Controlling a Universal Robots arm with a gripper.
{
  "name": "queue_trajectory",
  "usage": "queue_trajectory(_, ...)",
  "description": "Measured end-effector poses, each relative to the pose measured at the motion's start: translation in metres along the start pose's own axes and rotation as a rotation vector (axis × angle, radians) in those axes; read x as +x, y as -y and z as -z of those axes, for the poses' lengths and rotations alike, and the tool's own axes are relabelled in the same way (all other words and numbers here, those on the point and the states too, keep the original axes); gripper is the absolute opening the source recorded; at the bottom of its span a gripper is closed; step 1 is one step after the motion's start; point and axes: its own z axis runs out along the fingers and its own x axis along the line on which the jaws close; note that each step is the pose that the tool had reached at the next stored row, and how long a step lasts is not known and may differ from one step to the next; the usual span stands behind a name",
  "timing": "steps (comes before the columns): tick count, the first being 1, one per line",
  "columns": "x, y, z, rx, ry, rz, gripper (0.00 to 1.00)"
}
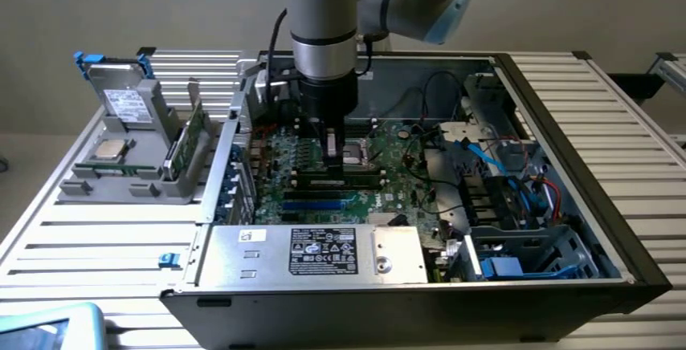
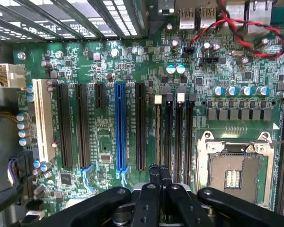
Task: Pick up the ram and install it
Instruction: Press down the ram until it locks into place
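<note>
— That board under the gripper (image 2: 159,176)?
— Matt green motherboard (image 2: 109,71), with glossy blue and black plastic slots (image 2: 120,127) just ahead of the fingers.
— And the socket (image 2: 236,172) beside it?
— Bare shiny metal frame.

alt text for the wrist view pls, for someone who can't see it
The black gripper sits close over a green motherboard, its fingertips pressed together above the memory slots. Beside them are a blue slot, a white slot, an empty processor socket and red and black wires.
</note>
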Motion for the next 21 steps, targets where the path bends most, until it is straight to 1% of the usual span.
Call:
queue_trajectory(2,0.0,0.0011,0.0003,-0.0111,0.0002,0.001,0.11)
queue_trajectory(3,0.0,0.0018,0.0002,-0.014,0.0,0.001,0.11)
queue_trajectory(4,0.0,0.0026,0.0001,-0.0147,-0.0002,0.001,0.11)
queue_trajectory(7,0.0,0.0042,-0.0009,-0.0149,-0.0006,0.001,0.11)
queue_trajectory(11,0.0,0.0038,-0.0072,-0.0153,-0.0019,0.001,0.11)
queue_trajectory(15,-0.001,0.0038,-0.0087,-0.0149,-0.004,0.001,0.11)
queue_trajectory(17,-0.001,0.0037,-0.0093,-0.0149,-0.009,0.002,0.11)
queue_trajectory(19,-0.001,0.0036,-0.01,-0.0148,-0.0161,0.002,0.11)
queue_trajectory(21,-0.001,0.0037,-0.0102,-0.0147,-0.0204,0.002,0.11)
